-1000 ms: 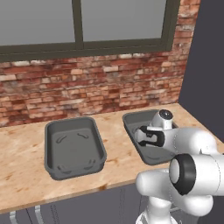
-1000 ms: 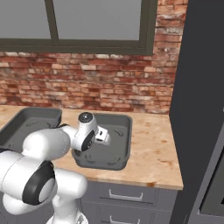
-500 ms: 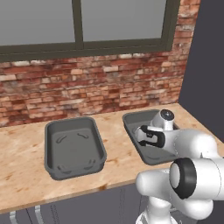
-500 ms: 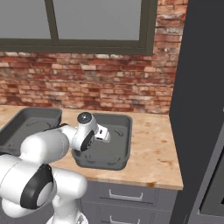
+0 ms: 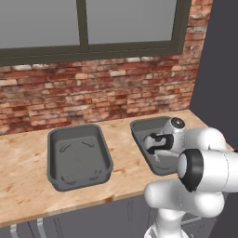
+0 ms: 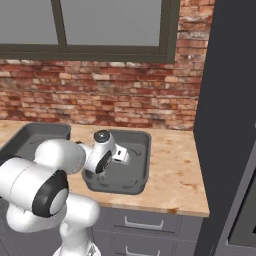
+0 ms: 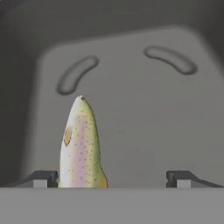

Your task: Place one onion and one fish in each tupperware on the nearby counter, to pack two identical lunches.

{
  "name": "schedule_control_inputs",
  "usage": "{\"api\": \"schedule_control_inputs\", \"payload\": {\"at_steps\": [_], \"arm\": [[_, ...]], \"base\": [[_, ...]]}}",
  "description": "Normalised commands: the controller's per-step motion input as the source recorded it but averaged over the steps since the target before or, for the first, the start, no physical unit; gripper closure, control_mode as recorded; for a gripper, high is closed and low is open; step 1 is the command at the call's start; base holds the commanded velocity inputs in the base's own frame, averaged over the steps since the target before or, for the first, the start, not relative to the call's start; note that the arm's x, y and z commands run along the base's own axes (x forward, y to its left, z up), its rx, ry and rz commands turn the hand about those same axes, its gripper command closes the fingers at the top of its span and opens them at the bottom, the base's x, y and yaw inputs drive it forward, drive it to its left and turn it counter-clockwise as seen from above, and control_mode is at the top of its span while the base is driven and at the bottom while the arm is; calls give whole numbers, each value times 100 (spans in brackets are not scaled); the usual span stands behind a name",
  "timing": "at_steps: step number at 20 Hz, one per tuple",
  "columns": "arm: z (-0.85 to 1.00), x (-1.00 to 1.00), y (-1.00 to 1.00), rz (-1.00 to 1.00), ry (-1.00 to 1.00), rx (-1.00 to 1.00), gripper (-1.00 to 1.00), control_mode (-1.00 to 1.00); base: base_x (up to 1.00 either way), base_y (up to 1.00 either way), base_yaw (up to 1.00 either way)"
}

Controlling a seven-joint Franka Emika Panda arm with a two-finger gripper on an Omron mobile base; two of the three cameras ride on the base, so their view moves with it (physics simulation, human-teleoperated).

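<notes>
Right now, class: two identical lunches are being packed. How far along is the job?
Done: a fish lies in the right tupperware. In hand: nothing; the gripper hangs open over that fish inside the container. Left: the left tupperware on the counter looks empty, and no onion shows in either.

Speckled fish [image 7: 81,146] lying in tupperware [image 7: 131,100].

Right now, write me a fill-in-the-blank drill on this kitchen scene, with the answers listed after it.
1. Two dark grey tupperware trays sit on the counter; the gripper is inside the ____ one.
2. The speckled thing lying on that tray's floor is a ____.
3. The gripper's jaws stand ____.
4. The wall behind the counter is made of ____.

Missing words: right; fish; open; brick
</notes>
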Motion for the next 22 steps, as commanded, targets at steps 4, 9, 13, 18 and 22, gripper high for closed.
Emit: {"api": "schedule_control_inputs", "payload": {"at_steps": [4,9,13,18,22], "arm": [[-61,4,-8,0,-1,5,-100,-100],[25,-4,0,0,0,1,-100,-100],[99,-35,9,0,0,-11,-100,-100],[92,-55,13,0,1,-18,-100,-100],[59,-65,3,0,0,-13,-100,-100]], "base": [[0,0,0],[0,0,0],[0,0,0],[0,0,0],[0,0,0]]}}
